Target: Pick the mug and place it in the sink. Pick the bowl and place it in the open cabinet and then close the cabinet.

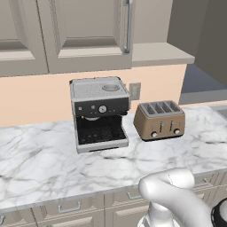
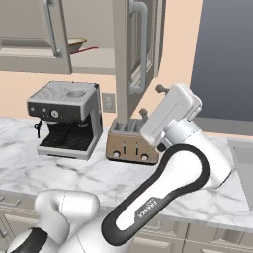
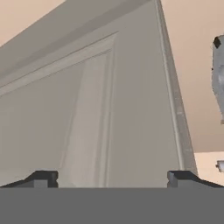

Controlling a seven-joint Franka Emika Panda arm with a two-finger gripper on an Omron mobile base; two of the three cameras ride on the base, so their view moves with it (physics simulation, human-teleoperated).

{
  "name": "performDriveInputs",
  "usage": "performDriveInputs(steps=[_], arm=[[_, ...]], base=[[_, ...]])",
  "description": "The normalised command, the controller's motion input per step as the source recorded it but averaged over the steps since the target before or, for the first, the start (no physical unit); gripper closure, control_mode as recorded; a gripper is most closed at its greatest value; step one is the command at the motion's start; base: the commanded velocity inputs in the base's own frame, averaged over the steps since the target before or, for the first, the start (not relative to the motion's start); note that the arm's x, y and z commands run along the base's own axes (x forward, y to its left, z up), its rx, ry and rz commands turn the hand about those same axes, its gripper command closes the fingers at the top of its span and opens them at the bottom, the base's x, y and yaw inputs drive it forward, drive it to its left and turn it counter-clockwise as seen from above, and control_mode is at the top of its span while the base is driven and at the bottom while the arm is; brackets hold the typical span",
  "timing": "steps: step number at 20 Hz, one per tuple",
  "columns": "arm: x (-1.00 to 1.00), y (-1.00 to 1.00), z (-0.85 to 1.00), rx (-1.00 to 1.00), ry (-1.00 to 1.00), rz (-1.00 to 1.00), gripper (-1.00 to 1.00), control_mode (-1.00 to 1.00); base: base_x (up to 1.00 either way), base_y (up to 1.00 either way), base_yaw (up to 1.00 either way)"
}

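Marble tabletop point(image 1: 40, 159) spanning the lower scene, carrying a coffee machine point(image 1: 99, 113) and, just beside it, a toaster point(image 1: 159, 119). Corner of the sink point(image 2: 242, 168) visible at the right edge of the right base view; contents not visible.

Cabinet point(image 1: 84, 35) mounted above the tabletop. Door point(image 2: 123, 59) standing open, swung out edge-on toward the robot in the right base view, long axis vertical, silver bar handle point(image 2: 140, 49) running along that axis. Beige shelf point(image 1: 159, 53) exposed beside it.

Bowl point(image 2: 76, 45) seated on the shelf inside the cabinet, partly hidden behind the neighbouring door. Placement judged complete; remaining step judged to be closing the door.

Pincer point(image 3: 112, 179) spread fully wide, holding nothing. Fingertips point(image 3: 41, 178) facing the recessed panel of the door at close range in the hand view, free edge of the door running diagonally to their right; contact cannot be confirmed.

Governing relation: door panel directly ahead of the pincer, vertical axis, hinge side toward the cabinet. Closing judged to call for a push against the panel toward the cabinet face.
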Motion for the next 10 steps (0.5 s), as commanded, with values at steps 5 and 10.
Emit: performDriveInputs(steps=[5, 10], arm=[[0.00, 0.09, 0.00, 0.00, -0.26, 0.08, -1.00, -1.00], [-0.11, 0.36, 0.00, 0.00, -0.23, 0.03, -1.00, -1.00]], base=[[0.00, 0.00, 0.00], [0.00, 0.00, 0.00]])
